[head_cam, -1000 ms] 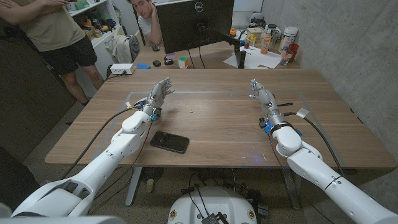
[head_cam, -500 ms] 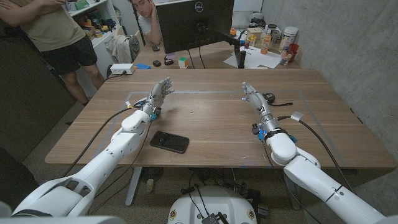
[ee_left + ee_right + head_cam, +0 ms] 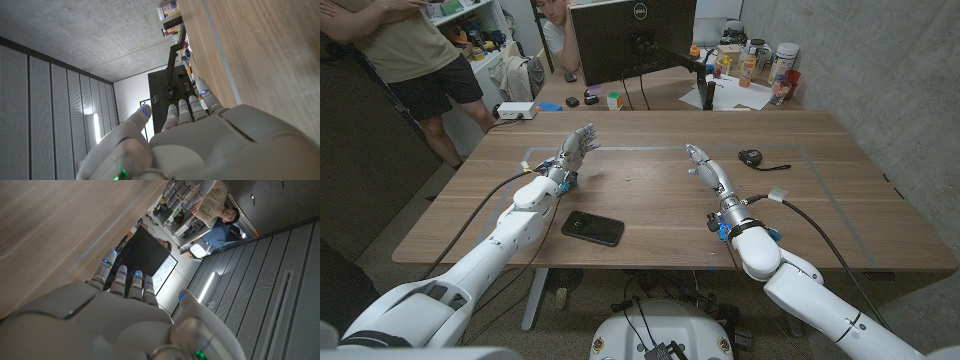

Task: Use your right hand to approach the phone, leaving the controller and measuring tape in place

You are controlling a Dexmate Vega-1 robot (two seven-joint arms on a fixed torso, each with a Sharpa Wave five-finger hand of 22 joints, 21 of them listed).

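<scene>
Near the table's centre, the right hand (image 3: 708,170) is hovering with fingers extended and holding nothing, the phone (image 3: 592,228) lying well apart to its left; an overshoot is unlikely to knock it.

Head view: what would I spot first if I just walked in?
Probably the two white arms reaching over the wooden table, the left hand and right hand both empty with fingers apart. Next, the black phone lying near the front edge beside the left arm, and a small black measuring tape to the right.
</scene>
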